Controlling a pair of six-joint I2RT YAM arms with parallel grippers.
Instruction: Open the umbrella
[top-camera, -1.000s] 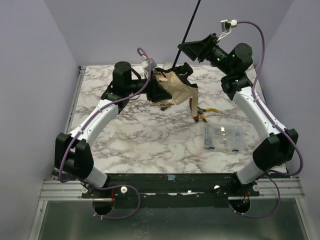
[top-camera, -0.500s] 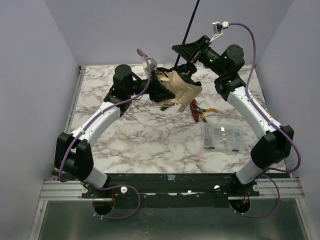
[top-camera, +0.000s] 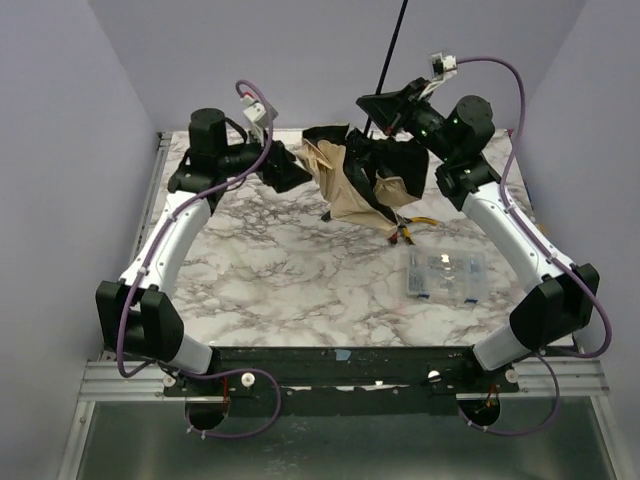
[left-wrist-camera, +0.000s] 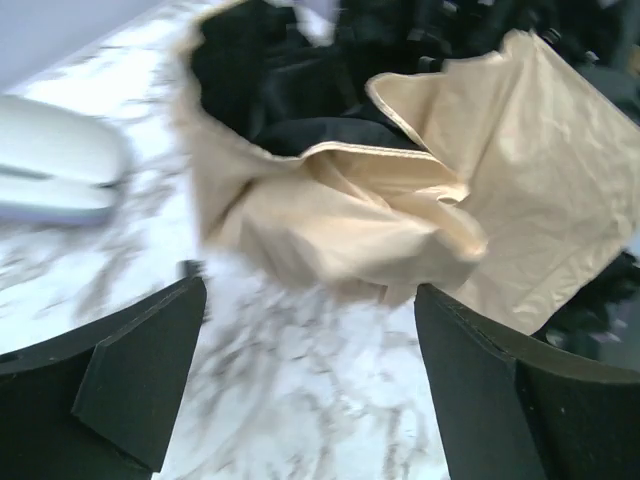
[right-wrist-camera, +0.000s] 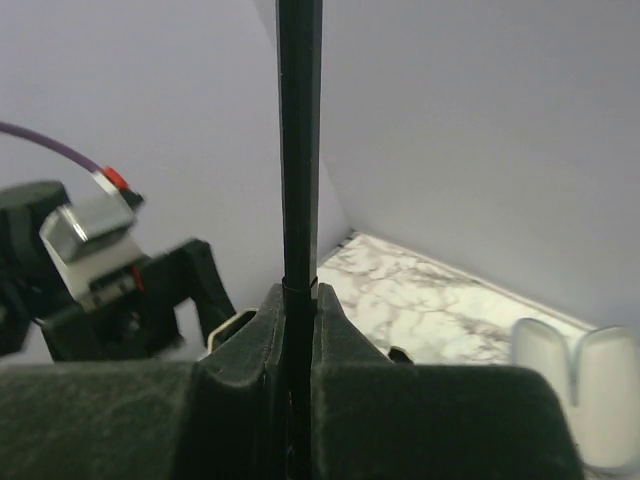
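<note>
- Table (top-camera: 280, 270): white marble with grey veins. It carries the plastic box and the red-handled tool, and my two arms are bolted at its near edge.
- Umbrella (top-camera: 350, 185): one, half-unfolded, over the far middle of the table between my two grippers.
- Canopy (left-wrist-camera: 400, 215): tan outside and black inside. It hangs crumpled in loose folds, not spread. In the top view its lower edge droops toward the marble, but I cannot tell whether it touches.
- Shaft (top-camera: 391, 45): thin and black. It rises at a slant from the canopy and runs out of the top of the overhead view.
- Left gripper (top-camera: 288, 170): released, jaws wide apart with nothing between them. It sits just beside the canopy's left side, and the fabric lies ahead of my fingers (left-wrist-camera: 140, 370) without touching them.
- Right gripper (right-wrist-camera: 298, 300): clenched on the shaft just above the canopy. The black rod runs straight up between my two pads.
- Clear plastic box (top-camera: 447, 275): one, flat on the table's right half, well apart from the umbrella.
- Arm cover: white and blurred in the left wrist view, raised above the marble.
- Red-handled tool (top-camera: 404, 230): one, on the table, partly covered by the canopy's lower right edge.
</note>
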